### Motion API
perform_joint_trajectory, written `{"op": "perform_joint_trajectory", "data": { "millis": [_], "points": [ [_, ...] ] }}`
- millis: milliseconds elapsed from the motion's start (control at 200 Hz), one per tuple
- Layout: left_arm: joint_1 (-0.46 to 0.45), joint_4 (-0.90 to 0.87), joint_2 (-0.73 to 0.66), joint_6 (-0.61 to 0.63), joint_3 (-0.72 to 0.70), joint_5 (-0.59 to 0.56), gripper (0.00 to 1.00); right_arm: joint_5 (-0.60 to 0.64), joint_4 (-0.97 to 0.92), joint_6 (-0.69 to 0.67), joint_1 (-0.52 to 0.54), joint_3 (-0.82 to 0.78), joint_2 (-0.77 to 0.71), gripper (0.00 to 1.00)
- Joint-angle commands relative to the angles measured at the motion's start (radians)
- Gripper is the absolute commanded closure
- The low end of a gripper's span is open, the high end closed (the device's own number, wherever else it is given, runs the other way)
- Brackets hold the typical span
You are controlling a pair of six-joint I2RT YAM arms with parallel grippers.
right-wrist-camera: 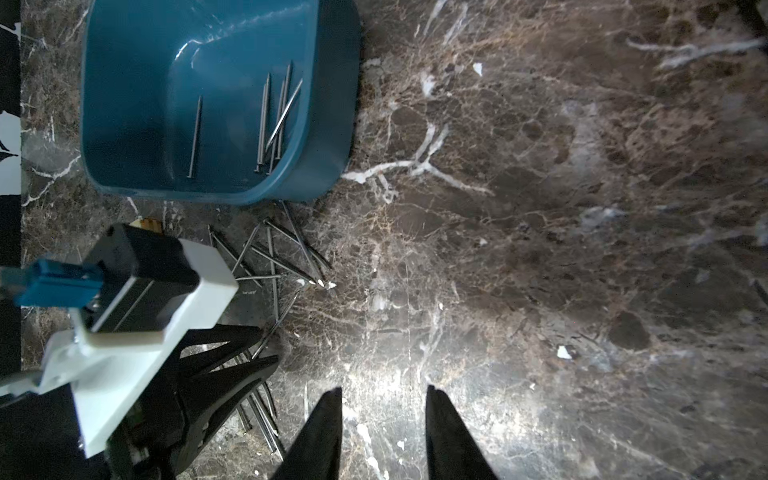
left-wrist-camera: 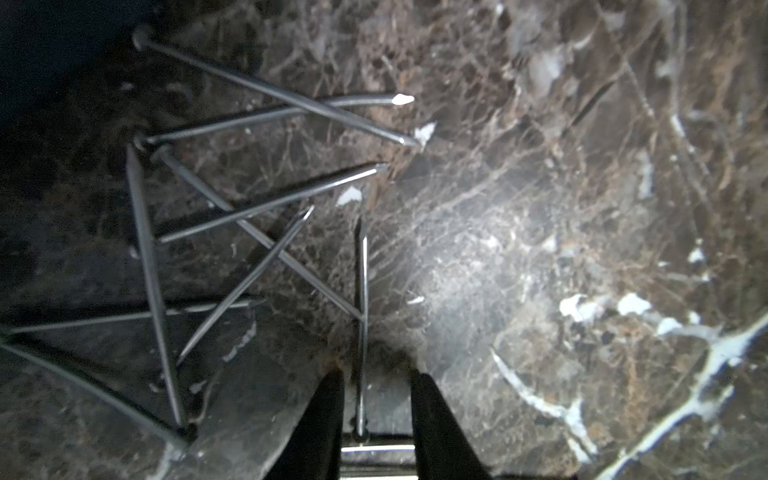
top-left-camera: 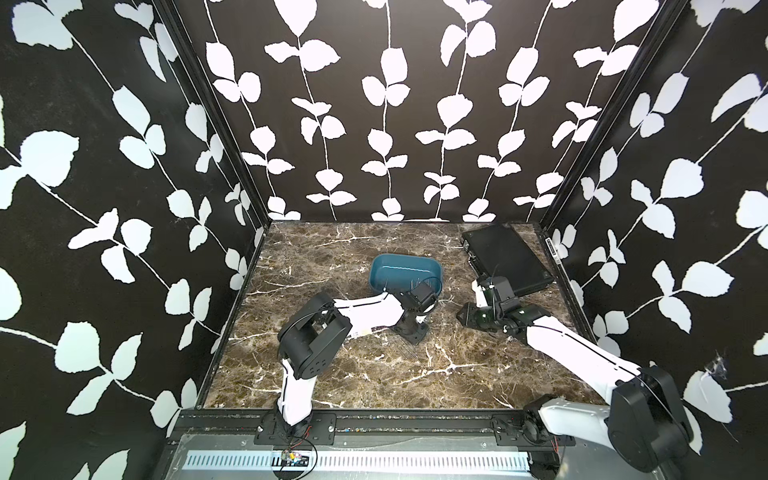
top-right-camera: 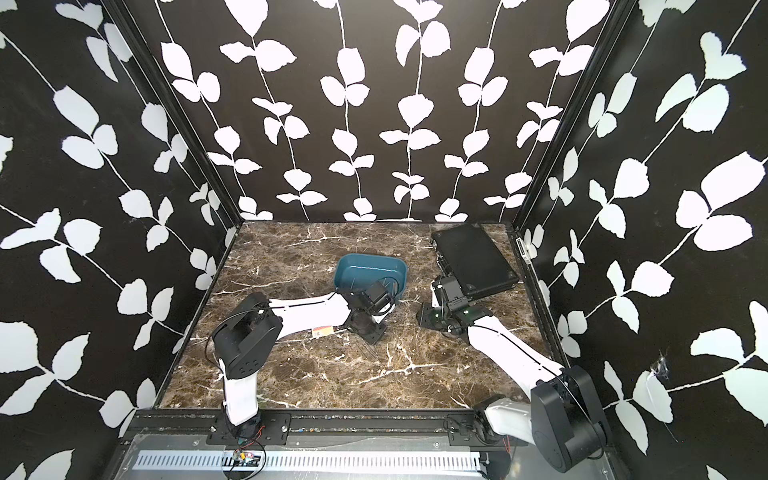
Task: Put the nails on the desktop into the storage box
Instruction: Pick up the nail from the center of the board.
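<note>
Several silvery nails (left-wrist-camera: 232,216) lie criss-crossed on the marble desktop (left-wrist-camera: 540,208), just in front of the teal storage box (right-wrist-camera: 324,124). More nails (right-wrist-camera: 270,120) lie inside that box. My left gripper (left-wrist-camera: 376,378) points down at the desktop. One nail (left-wrist-camera: 362,332) lies between its fingers with a gap on each side, nearer one finger, and the jaws stand open. In both top views it sits in front of the box (top-left-camera: 405,270), with nails (top-left-camera: 409,354) showing below it. My right gripper (right-wrist-camera: 384,399) hovers open over bare desktop, beside the left gripper (right-wrist-camera: 232,365).
A flat black case (top-left-camera: 507,257) lies at the back right, just behind the right wrist. Patterned walls close in the desktop (top-left-camera: 332,257) on three sides. The left arm's wrist camera bracket (right-wrist-camera: 145,332) stands close to the right gripper.
</note>
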Motion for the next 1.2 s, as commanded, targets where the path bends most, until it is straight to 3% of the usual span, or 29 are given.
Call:
{"op": "perform_joint_trajectory", "data": {
  "millis": [0, 395, 485, 770, 980, 1050, 1120, 1195],
  "points": [
    [-0.026, -0.090, 0.041, 0.036, 0.026, -0.052, 0.73, -0.005, 0.040, -0.006, -0.007, 0.009, 0.007, 0.64],
    [-0.058, -0.137, 0.092, 0.049, 0.025, -0.115, 0.90, -0.006, 0.063, -0.018, -0.015, 0.034, 0.031, 0.63],
    [-0.060, -0.140, 0.094, 0.051, 0.025, -0.121, 1.00, -0.008, 0.068, -0.020, -0.016, 0.039, 0.039, 0.63],
    [-0.062, -0.198, 0.055, 0.061, 0.091, -0.117, 1.00, -0.007, 0.091, -0.030, -0.022, 0.044, 0.041, 0.55],
    [-0.060, -0.244, -0.065, 0.043, 0.117, -0.085, 1.00, 0.008, 0.118, -0.034, -0.030, 0.041, 0.032, 0.41],
    [-0.059, -0.255, -0.113, 0.037, 0.118, -0.077, 1.00, 0.021, 0.127, -0.034, -0.031, 0.044, 0.032, 0.28],
    [-0.052, -0.261, -0.156, 0.030, 0.117, -0.074, 1.00, 0.027, 0.136, -0.046, -0.033, 0.050, 0.035, 0.02],
    [-0.034, -0.266, -0.197, 0.013, 0.120, -0.071, 1.00, 0.036, 0.149, -0.054, -0.033, 0.059, 0.036, 0.00]
  ]
}}
